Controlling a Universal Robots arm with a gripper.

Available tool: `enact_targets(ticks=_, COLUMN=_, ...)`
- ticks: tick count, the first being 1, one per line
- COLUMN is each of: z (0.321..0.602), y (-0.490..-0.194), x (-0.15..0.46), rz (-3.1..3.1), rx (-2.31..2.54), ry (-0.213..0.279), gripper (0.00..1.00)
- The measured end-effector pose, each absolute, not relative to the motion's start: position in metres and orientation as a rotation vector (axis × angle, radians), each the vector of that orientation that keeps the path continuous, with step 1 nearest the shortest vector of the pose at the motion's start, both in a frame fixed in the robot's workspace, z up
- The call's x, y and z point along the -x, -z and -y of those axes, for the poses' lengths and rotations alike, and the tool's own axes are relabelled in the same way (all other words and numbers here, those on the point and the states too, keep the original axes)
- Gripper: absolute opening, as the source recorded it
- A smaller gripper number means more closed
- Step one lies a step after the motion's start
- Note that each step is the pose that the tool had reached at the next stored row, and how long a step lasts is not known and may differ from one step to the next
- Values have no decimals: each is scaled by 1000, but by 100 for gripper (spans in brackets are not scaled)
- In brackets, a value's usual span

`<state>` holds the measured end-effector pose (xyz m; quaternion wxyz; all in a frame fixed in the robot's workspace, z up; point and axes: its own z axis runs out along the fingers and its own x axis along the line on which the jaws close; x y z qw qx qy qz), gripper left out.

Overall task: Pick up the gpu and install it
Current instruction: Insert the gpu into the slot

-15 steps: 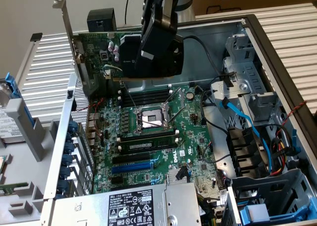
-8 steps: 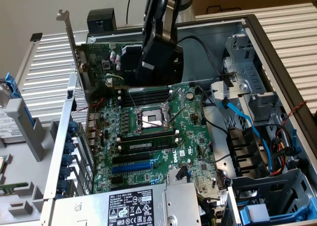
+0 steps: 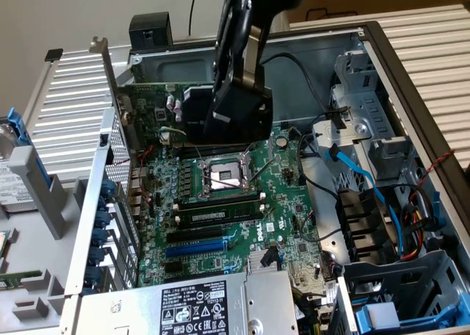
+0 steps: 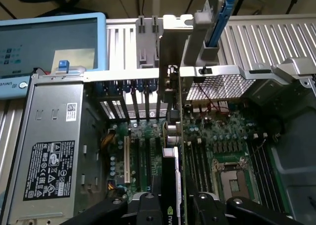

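Green fibreglass, a black fan shroud and a silver end bracket [image 3: 110, 74] make up the gpu [image 3: 156, 111]. In the exterior view it stands on edge over the motherboard [image 3: 294, 195], at about eleven o'clock from the CPU socket [image 3: 226, 175]. Its bracket end points toward nine o'clock, at the slotted rear wall of the case [image 3: 411, 70]. Whether the gold edge has entered a slot cannot be told.

The gripper [image 4: 177, 205] is closed partway on the card. In the wrist view you see its fingers [image 4: 148, 207] against the two faces, with the card edge-on between them.

Judge the card light and stiff, but fragile. The board carries small soldered parts, the fan blades will not bear pressure, and the thin bracket can bend. Your hold belongs on the shroud and the bare board opposite it, as here, away from the fan hub and the connector. The smooth plastic shroud may slip under a sideways load. Note the memory stick [image 3: 217, 216] at six o'clock from the socket, well clear of the card.
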<state>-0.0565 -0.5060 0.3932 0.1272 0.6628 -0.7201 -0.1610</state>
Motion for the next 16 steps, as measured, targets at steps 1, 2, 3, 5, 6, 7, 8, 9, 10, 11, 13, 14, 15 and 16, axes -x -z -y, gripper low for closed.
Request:
enact_targets(ticks=1, z=506, y=-391, x=56, rz=2095, rx=-1929, ry=468, gripper=29)
enact_targets(ticks=2, z=506, y=-390, x=56, rz=2094, rx=-1930, ry=468, gripper=29)
enact_targets(ticks=3, z=506, y=-388, x=56, rz=2094, rx=-1930, ry=468, gripper=29)
enact_targets(ticks=5, z=505, y=-384, x=56, rz=2093, rx=-1931, ry=468, gripper=29)
enact_targets(ticks=6, z=505, y=-382, x=56, rz=2092, rx=-1932, ry=468, gripper=29)
enact_targets(ticks=7, z=504, y=-380, x=56, rz=2092, rx=-1932, ry=468, gripper=29)
enact_targets(ticks=8, z=504, y=-379, x=56, rz=2091, rx=-1933, ry=468, gripper=29)
enact_targets(ticks=9, z=504, y=-377, x=56, rz=2091, rx=-1933, ry=467, gripper=29)
enact_targets(ticks=10, z=504, y=-375, x=56, rz=2090, rx=-1933, ry=467, gripper=29)
enact_targets(ticks=11, z=504, y=-373, x=57, rz=2090, rx=-1934, ry=467, gripper=29)
enact_targets(ticks=13, z=503, y=-370, x=58, rz=2088, rx=-1936, ry=466, gripper=29)
enact_targets(ticks=14, z=503, y=-368, x=58, rz=2088, rx=-1937, ry=466, gripper=29)
enact_targets(ticks=15, z=502, y=-366, x=59, rz=2087, rx=-1938, ry=465, gripper=29)
enact_targets(ticks=16, z=502, y=-364, x=61, rz=2087, rx=-1939, ry=464, gripper=29)
